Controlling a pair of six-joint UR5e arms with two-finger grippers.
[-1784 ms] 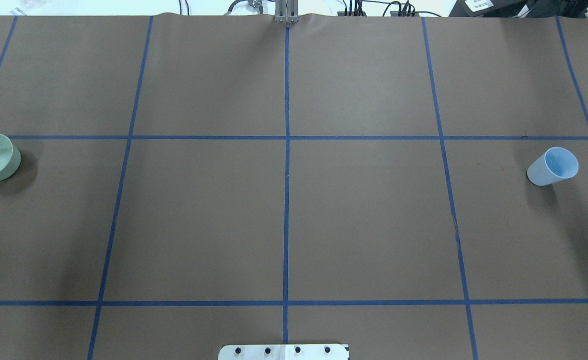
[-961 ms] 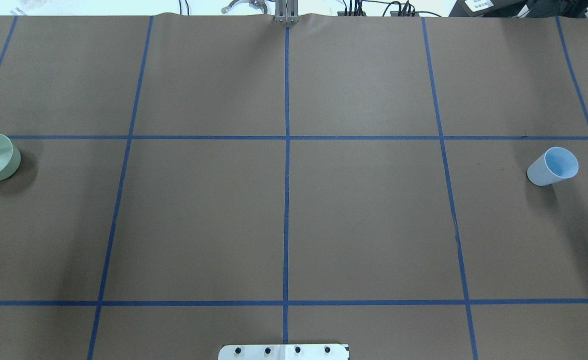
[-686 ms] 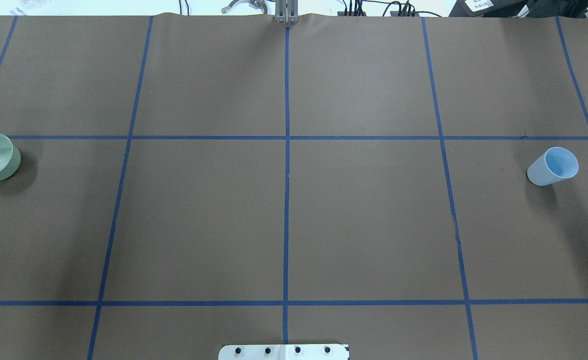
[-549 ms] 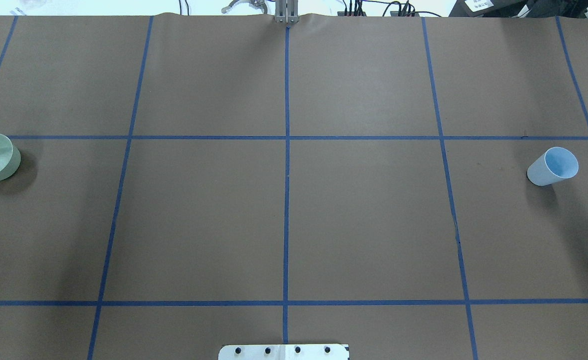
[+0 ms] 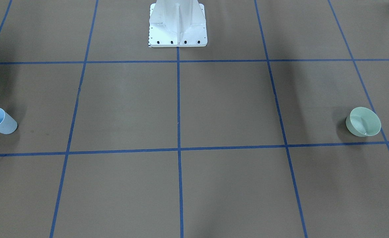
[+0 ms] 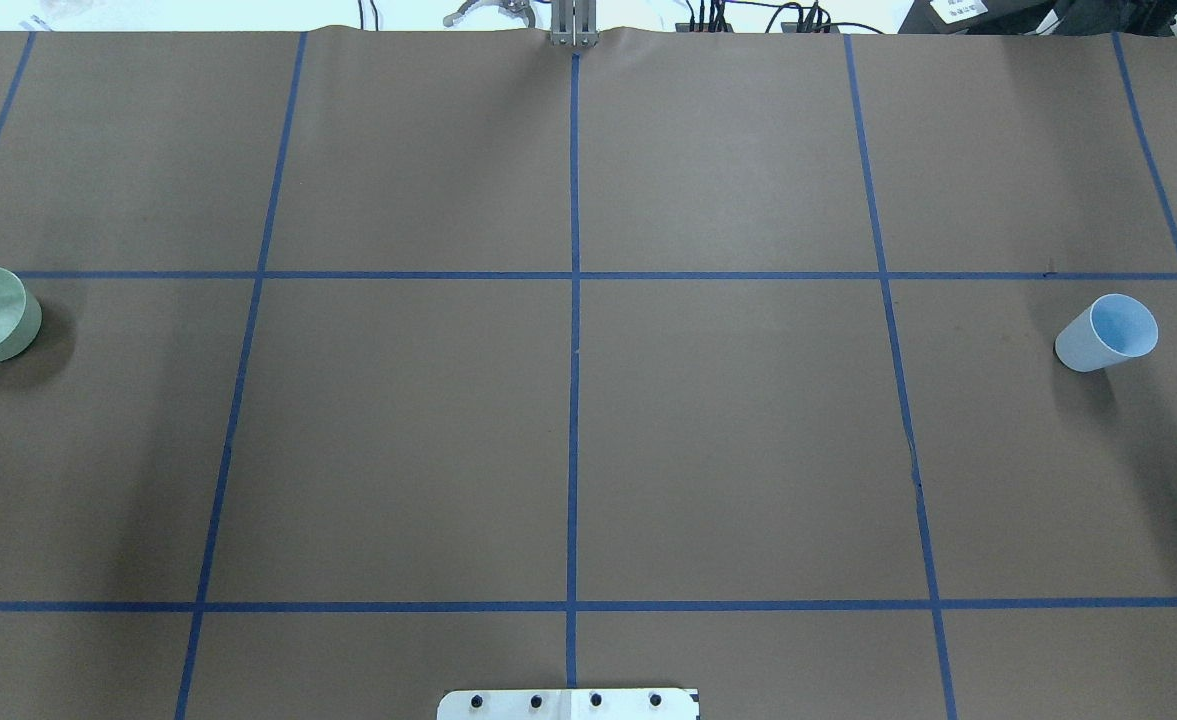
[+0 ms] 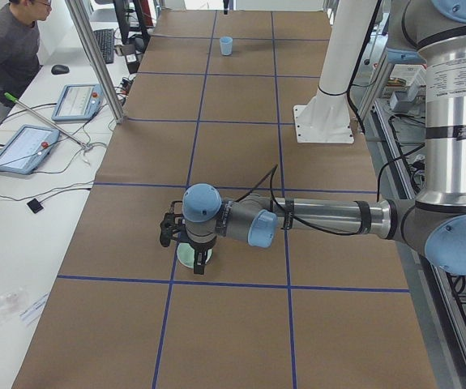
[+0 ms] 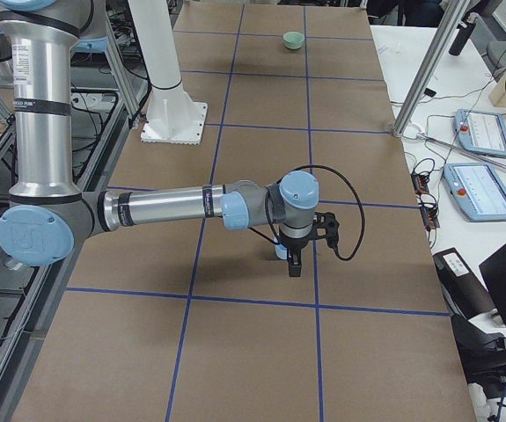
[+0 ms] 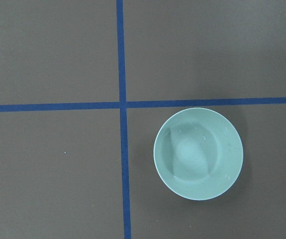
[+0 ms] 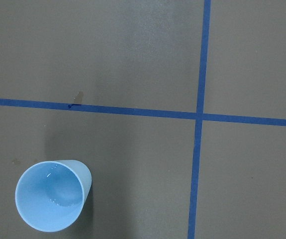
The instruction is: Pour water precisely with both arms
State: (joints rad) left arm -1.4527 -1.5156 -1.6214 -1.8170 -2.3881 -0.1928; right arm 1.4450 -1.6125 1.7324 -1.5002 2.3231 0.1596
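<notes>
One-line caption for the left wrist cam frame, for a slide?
Left wrist view: pale green bowl upright on brown table cover, just lower right of a blue tape crossing.

Table cover (image 6: 398, 430): matt brown paper
Bowl (image 9: 198, 154): smooth, glossy plastic
Cup (image 10: 50, 195): smooth plastic
Pedestal (image 5: 177, 23): white-painted metal
</notes>
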